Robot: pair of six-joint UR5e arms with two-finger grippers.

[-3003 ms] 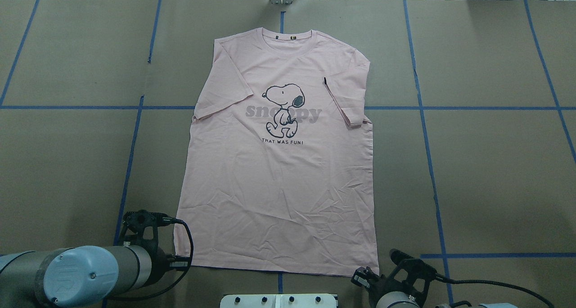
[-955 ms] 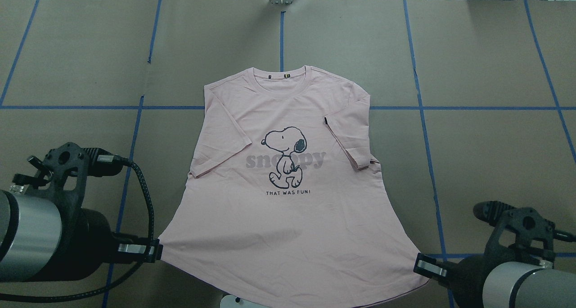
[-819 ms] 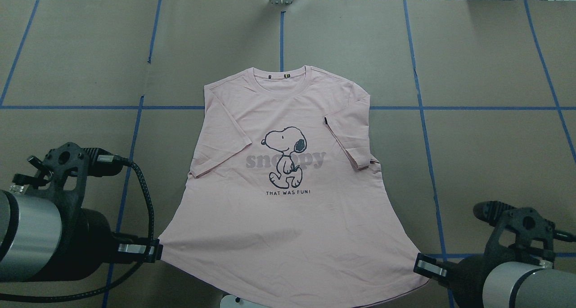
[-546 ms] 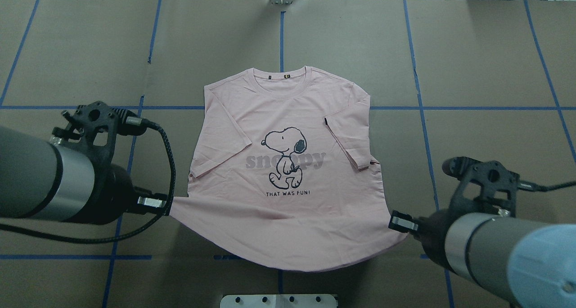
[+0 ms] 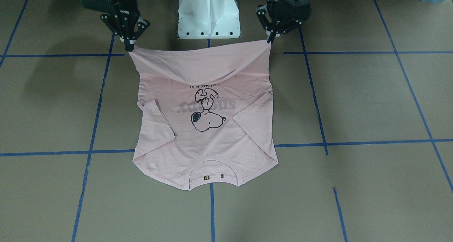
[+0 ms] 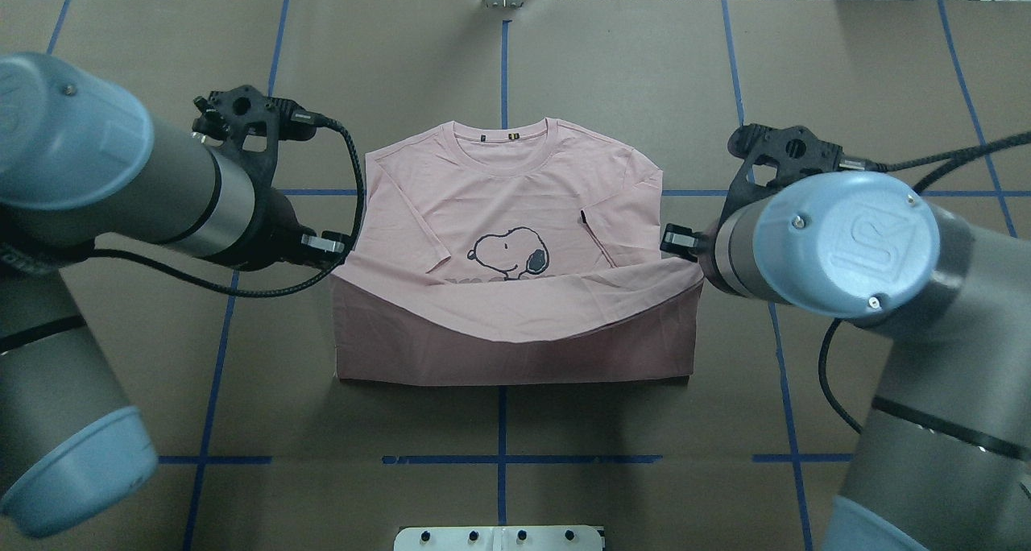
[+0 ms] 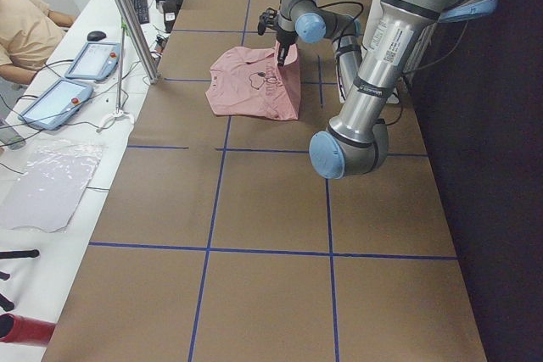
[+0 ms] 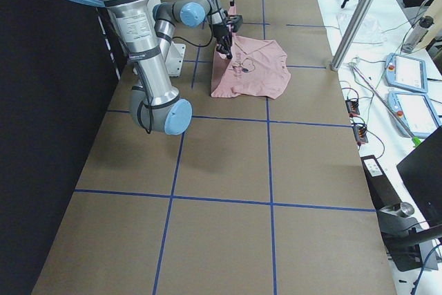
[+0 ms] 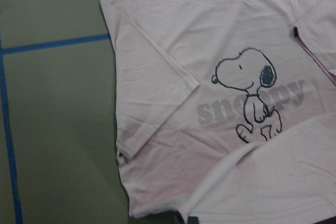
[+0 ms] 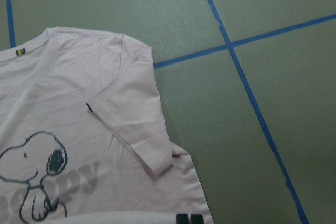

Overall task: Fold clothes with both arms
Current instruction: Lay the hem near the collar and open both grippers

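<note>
**Status: hem held up by both pincers**

1. Garment. The pale pink short-sleeved T-shirt (image 6: 515, 205) lies front up at the middle of the brown paper-covered surface (image 6: 846, 68). Its ribbed round collar (image 6: 503, 144) is on the side far from the robot. Both sleeves are folded inward over the front.

2. Left pincer. The black two-finger left pincer (image 6: 332, 246) is closed on one corner of the T-shirt's lower hem. It holds that corner above the surface, beside the sleeve on that side.

3. Right pincer. The black two-finger right pincer (image 6: 675, 243) is clamped on the opposite hem corner, at about the same level.

4. Fold condition. The hem sags in a curve between the two pincers. In the overhead view it covers the grey lettering and the lower half of the black-outlined cartoon dog (image 6: 511, 251). The doubled lower part of the T-shirt forms a straight edge resting on the surface on the robot's side.

5. Arms. The silver-grey tubular left arm (image 6: 97, 180) and right arm (image 6: 886, 261) reach in from either side of the T-shirt.

6. Markings. Blue tape lines (image 6: 502, 422) divide the surface into rectangles.
</note>
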